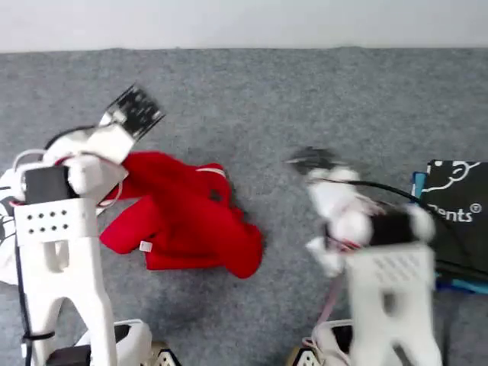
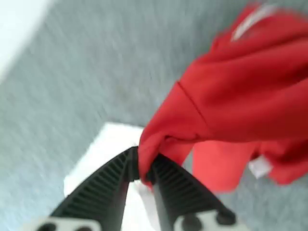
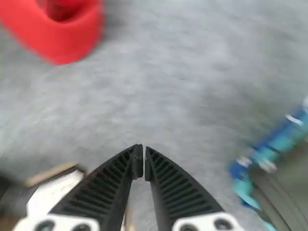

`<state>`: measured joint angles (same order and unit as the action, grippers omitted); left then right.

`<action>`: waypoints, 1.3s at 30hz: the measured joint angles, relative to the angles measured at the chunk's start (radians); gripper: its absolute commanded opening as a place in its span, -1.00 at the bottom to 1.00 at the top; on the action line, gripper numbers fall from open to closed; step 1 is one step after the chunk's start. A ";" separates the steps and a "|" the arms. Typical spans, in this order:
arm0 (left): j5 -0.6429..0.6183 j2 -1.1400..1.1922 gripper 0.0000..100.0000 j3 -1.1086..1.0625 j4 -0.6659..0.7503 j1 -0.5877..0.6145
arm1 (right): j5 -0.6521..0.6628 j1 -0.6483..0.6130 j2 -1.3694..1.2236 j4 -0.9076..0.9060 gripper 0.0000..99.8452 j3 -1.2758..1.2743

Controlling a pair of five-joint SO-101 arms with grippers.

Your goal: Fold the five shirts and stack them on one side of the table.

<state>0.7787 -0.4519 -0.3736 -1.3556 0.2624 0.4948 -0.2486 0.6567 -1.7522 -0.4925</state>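
One red shirt lies crumpled on the grey desk, left of centre, with a fold of it clamped in the left pincer. At the desk's right edge, one black shirt lies on a blue one. The right pincer is clenched on nothing, above the desk between the red shirt and that pile.

I get bright, even light over the table, and it seems to fall from above. The shirt throws only a thin, soft shadow along its near edge, and its folds shade gently in the left wrist view. The white left arm comes through very bright, nearly washed out.
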 measured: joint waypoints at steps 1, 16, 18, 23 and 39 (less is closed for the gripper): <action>0.008 0.000 -0.97 -0.049 0.025 0.031 | -0.015 -0.064 -0.044 0.003 -0.98 -0.002; 0.052 0.000 -0.97 -0.305 0.224 0.270 | -0.074 -0.611 -0.741 0.055 -0.98 0.482; 0.052 0.000 -0.97 -0.318 0.244 0.296 | -0.074 -0.615 -0.832 0.064 -0.98 0.534; 0.052 0.000 -0.97 -0.327 0.269 0.319 | -0.074 -0.618 -1.037 0.114 -0.98 0.643; -0.003 0.000 -0.97 -0.327 0.221 0.322 | -0.074 -0.262 -1.496 0.299 -0.98 1.266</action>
<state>0.7756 -0.4519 -0.7004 -1.1347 0.5846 0.4212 -0.5109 -0.8393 -1.4530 0.7733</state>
